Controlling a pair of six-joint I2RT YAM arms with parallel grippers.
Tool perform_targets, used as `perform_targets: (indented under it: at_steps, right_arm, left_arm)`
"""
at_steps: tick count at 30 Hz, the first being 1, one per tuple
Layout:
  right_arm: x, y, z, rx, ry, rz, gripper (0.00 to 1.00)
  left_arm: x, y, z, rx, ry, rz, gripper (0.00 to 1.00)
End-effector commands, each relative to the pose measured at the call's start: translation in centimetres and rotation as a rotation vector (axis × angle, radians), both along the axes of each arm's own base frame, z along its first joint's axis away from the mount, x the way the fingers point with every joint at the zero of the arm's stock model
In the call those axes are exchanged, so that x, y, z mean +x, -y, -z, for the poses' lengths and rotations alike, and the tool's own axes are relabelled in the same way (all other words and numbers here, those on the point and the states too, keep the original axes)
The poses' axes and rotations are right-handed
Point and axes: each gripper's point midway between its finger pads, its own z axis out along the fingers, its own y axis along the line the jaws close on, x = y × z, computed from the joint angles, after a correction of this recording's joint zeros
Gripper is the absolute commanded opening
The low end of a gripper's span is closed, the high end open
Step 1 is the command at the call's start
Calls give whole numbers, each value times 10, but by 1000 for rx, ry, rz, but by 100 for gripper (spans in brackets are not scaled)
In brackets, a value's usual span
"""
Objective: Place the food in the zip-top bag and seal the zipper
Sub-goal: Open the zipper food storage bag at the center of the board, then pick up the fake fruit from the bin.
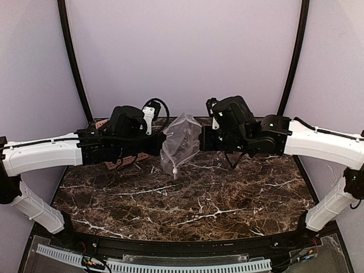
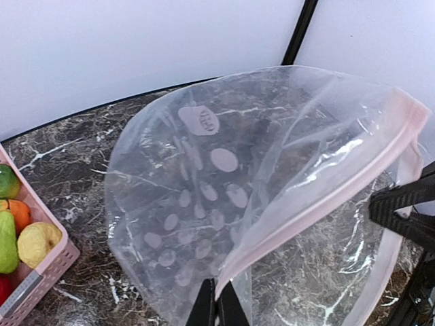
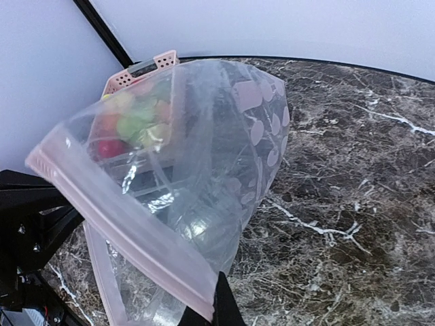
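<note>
The clear dotted zip-top bag [image 1: 179,142] hangs in the air between my two arms, mouth up. My left gripper [image 1: 162,139] is shut on one end of the pink zipper [image 2: 319,204]; its fingers [image 2: 217,309] pinch the strip's corner. My right gripper [image 1: 200,139] is shut on the other end of the zipper [image 3: 122,217], one finger [image 3: 223,305] showing at the strip. The bag [image 2: 204,190] looks empty. The food [image 2: 37,243] lies in a pink basket: a yellow piece, an orange one [image 2: 19,214] and a green one. It also shows blurred through the bag [image 3: 129,122].
The pink slotted basket [image 2: 47,261] stands on the marble table at the back left, under my left arm [image 1: 136,159]. Its rim [image 3: 146,68] shows behind the bag in the right wrist view. A black curved frame borders the table.
</note>
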Motion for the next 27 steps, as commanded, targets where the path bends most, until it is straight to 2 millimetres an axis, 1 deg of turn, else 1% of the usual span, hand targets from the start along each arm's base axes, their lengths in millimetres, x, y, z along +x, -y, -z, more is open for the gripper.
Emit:
perform_targets:
  at_steps: [1,4,7,8,9,10,11,12,13,14,15,16,17,18,19,20,23,27]
  right_arm:
    - [1,25,-33,-72,73,61,0]
    - [2,32,-43,-124,92,75,0]
    - [3,42,-50,-189,103,104,0]
    - [3,44,-51,-205,104,110,0]
    - [2,45,-52,-221,104,108,0]
    - [2,44,-52,-232,102,100,0]
    - [1,43,-52,-235,99,90,0]
    - [0,40,-52,-238,96,79,0]
    - [-1,37,-51,-239,93,67,0]
    - [-3,33,-49,-240,91,54,0]
    - [-3,30,-46,-249,88,44,0]
    - [-3,27,-42,-260,84,37,0]
    - [-3,24,-38,-273,78,32,0]
    - [-1,21,-31,-289,68,29,0]
    - [-1,19,-24,-305,56,25,0]
    - [0,16,-17,-319,43,23,0]
    - [0,5,3,-343,1,5,0]
    - [0,-12,22,-345,-39,-36,0]
  left_arm:
    - [10,-26,-19,80,86,-94,1]
    - [16,-28,-23,98,109,-119,1]
    - [19,-25,-22,93,112,-128,1]
    - [20,-21,-24,64,112,-119,1]
    - [19,-17,-19,55,104,-103,1]
    - [16,-6,-23,-2,102,-62,1]
    - [13,0,-13,-11,82,-34,1]
    - [9,13,-18,-82,74,20,1]
    - [7,20,-8,-87,52,44,1]
    - [3,31,0,-112,17,88,1]
    - [2,36,4,-127,-6,100,1]
    - [-1,45,14,-133,-37,133,1]
    - [-2,48,19,-147,-59,140,1]
    - [-5,53,27,-153,-83,163,1]
    - [-6,56,31,-168,-101,168,1]
    - [-8,57,38,-170,-117,177,1]
    - [-12,53,52,-176,-152,159,1]
    - [-11,35,69,-148,-167,90,1]
